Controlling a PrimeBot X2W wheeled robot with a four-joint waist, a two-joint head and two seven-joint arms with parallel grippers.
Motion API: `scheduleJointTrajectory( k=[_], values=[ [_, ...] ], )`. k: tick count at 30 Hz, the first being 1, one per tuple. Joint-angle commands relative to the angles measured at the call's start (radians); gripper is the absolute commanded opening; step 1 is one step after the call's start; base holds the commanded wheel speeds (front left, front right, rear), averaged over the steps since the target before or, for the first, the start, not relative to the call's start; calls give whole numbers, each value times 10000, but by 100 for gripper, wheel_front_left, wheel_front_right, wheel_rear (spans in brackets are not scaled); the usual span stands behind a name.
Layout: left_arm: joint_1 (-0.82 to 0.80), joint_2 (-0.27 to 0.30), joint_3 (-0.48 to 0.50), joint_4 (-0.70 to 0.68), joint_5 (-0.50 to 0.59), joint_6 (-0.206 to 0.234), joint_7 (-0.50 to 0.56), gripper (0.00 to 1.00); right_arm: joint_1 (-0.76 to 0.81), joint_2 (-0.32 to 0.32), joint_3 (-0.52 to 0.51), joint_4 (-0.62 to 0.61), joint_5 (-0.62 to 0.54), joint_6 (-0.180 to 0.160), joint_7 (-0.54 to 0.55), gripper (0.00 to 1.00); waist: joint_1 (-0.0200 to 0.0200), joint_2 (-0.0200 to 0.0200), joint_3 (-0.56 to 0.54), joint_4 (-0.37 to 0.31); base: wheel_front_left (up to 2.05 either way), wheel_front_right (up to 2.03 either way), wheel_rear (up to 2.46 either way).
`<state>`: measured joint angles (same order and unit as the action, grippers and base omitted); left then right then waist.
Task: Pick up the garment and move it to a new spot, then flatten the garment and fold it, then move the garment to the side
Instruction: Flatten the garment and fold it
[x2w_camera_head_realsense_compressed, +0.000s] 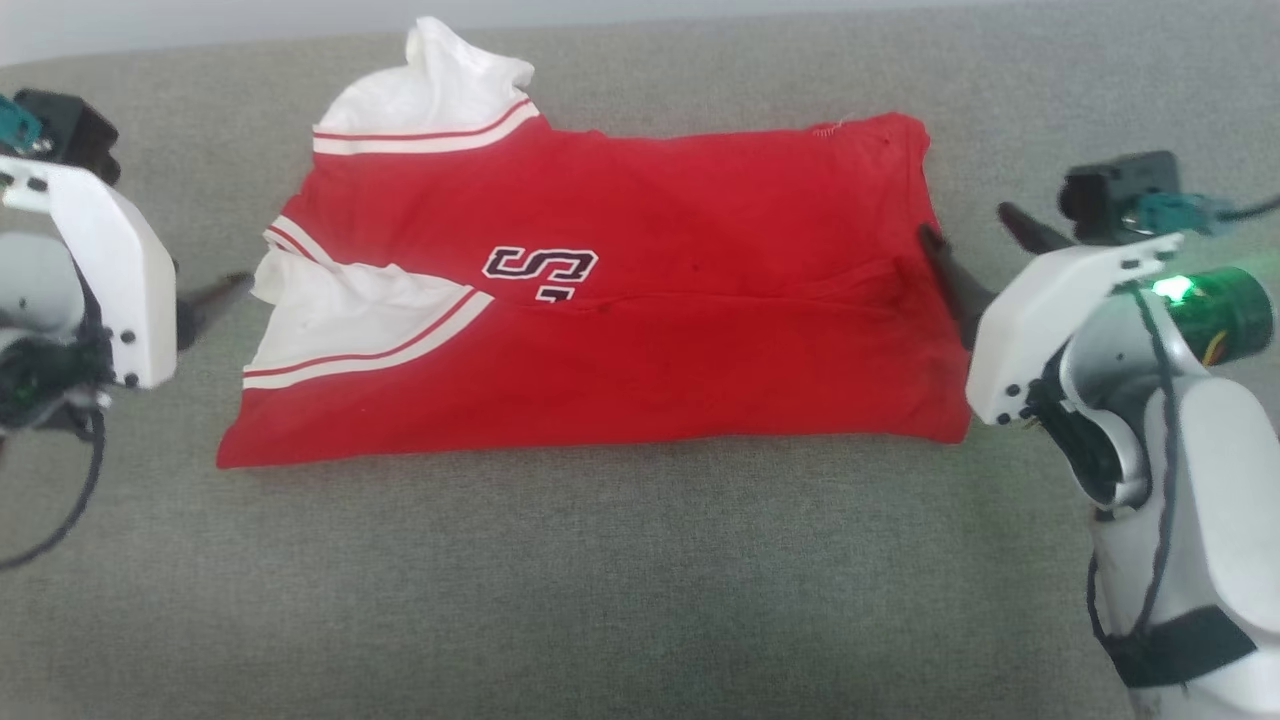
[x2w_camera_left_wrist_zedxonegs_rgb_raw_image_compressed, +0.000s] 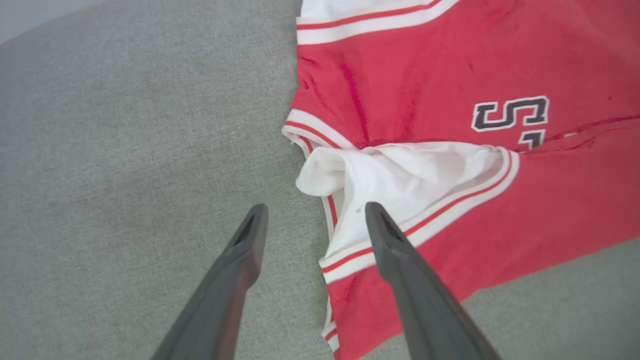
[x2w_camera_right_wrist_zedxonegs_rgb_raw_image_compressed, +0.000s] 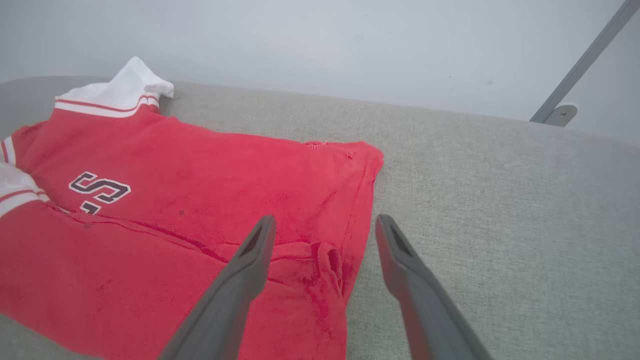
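The garment (x2w_camera_head_realsense_compressed: 640, 300), a red jersey with white sleeves and striped trim, lies folded along its length on the grey surface, with part of its dark lettering (x2w_camera_head_realsense_compressed: 540, 268) showing at the fold line. My left gripper (x2w_camera_head_realsense_compressed: 225, 298) stands open at the garment's left end, beside the bunched white sleeve (x2w_camera_left_wrist_zedxonegs_rgb_raw_image_compressed: 400, 170). In the left wrist view the left gripper (x2w_camera_left_wrist_zedxonegs_rgb_raw_image_compressed: 316, 209) has nothing between its fingers. My right gripper (x2w_camera_head_realsense_compressed: 978, 240) is open at the right end. In the right wrist view the right gripper (x2w_camera_right_wrist_zedxonegs_rgb_raw_image_compressed: 326, 220) straddles the garment's edge (x2w_camera_right_wrist_zedxonegs_rgb_raw_image_compressed: 365, 210) without gripping it.
The grey fabric surface (x2w_camera_head_realsense_compressed: 640, 580) stretches wide in front of the garment and on both sides. A pale wall (x2w_camera_right_wrist_zedxonegs_rgb_raw_image_compressed: 350, 45) rises behind it, and a slanted metal strut (x2w_camera_right_wrist_zedxonegs_rgb_raw_image_compressed: 575, 75) stands at the far right.
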<state>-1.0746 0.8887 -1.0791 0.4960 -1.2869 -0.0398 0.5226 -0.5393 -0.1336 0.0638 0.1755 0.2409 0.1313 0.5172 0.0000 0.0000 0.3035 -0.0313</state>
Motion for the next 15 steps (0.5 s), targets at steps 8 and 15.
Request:
scheduleJointTrajectory(
  k=[8,15],
  values=[
    [1428,1206,113,-2779,-777,1375,77,100,1038,566,-1062,-1577,-664,-10,-1508,100,0,0,-244,-6,0,0,0],
    [2218,1816,148,-3720,-1250,1951,-147,100,1644,817,-1537,-2521,-867,-10,-1952,100,0,0,48,-288,0,0,0]
  ],
)
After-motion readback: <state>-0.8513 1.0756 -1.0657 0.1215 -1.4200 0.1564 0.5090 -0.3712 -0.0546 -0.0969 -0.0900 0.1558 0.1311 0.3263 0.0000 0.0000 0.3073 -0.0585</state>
